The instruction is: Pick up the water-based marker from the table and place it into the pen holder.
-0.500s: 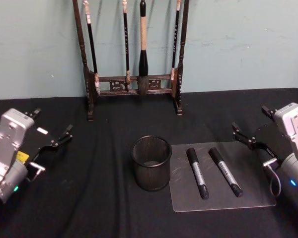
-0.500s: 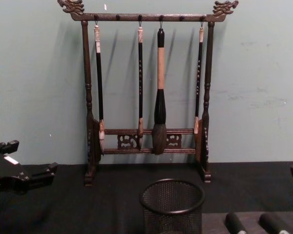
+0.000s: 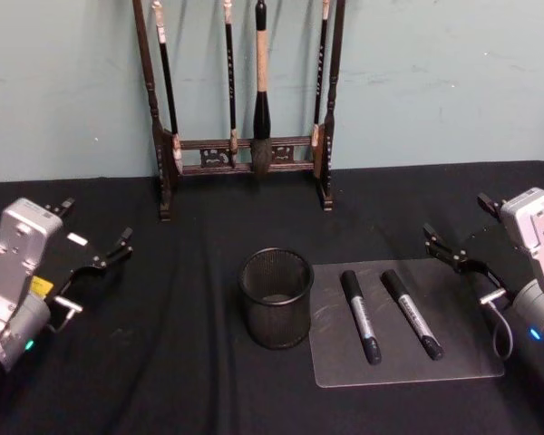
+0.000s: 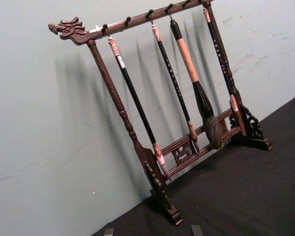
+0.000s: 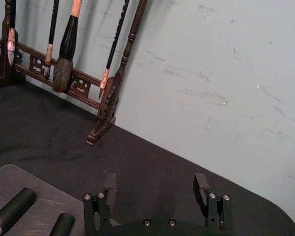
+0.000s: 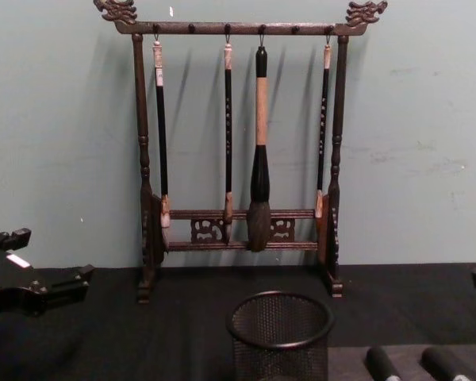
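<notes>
Head view is showing the job not yet begun. Two dark markers are lying side by side on a clear mat (image 3: 462, 353), the inner marker (image 3: 360, 315) near the pen holder (image 3: 276, 297) and the outer marker (image 3: 412, 313) just beside it on the robot's right. Which one is the water-based marker cannot be told. The holder is standing upright just off the mat's left edge and seems to be holding nothing.

The right claw (image 3: 455, 216) is hovering beyond the mat's right edge with its jaws spread wide, gripping nothing. The left claw (image 3: 98, 220) is waiting far out on the left, well apart from the holder, likewise open and empty.

Every step is therefore left, by this reading: reaching, gripping a marker, lifting it, carrying it over the rim and letting go. The right arm is looking the better placed for it.

The worktop (image 3: 163, 362) is wearing matte black cloth with a few soft creases. Behind the holder a dark wooden brush rack (image 3: 245, 154) is standing with four brushes hanging from it, close against a pale teal, scuffed wall (image 3: 435, 82).
</notes>
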You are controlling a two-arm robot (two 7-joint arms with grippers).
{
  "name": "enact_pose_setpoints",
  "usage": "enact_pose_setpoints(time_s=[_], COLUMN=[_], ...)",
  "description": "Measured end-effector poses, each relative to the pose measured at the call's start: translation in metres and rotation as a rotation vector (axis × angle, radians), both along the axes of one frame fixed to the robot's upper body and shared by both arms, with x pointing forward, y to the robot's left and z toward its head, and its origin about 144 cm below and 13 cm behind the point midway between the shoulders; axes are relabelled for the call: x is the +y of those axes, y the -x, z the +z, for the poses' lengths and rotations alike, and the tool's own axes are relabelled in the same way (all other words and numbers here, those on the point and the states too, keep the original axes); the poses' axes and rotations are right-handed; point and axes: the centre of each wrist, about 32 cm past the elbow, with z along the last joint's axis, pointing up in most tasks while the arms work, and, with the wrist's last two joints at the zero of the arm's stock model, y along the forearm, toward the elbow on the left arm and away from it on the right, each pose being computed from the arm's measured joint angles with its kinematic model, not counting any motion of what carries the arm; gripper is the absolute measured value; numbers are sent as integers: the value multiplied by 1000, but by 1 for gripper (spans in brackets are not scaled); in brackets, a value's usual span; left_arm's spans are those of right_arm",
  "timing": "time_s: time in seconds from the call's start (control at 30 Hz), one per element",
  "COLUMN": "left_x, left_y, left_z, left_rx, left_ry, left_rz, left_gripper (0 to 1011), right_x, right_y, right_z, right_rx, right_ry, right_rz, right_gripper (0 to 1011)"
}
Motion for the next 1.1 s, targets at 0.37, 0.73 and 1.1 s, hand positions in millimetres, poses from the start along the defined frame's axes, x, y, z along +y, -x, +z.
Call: enact_pose_setpoints(time_s=[0.37,0.73,1.1], left_x=[0,0,0], left_y=[0,0,0], left_z=[0,0,0], left_rx=[0,0,0], left_ry=[0,0,0], left_rz=[0,0,0], left_gripper=[1009,1009,1009], right_x=[0,0,1], right_y=[0,0,-2], right_z=[0,0,4], right_rx=[0,0,28], right_ry=[0,0,-28], right_rz=[0,0,22], right_gripper=[1002,1000,1002])
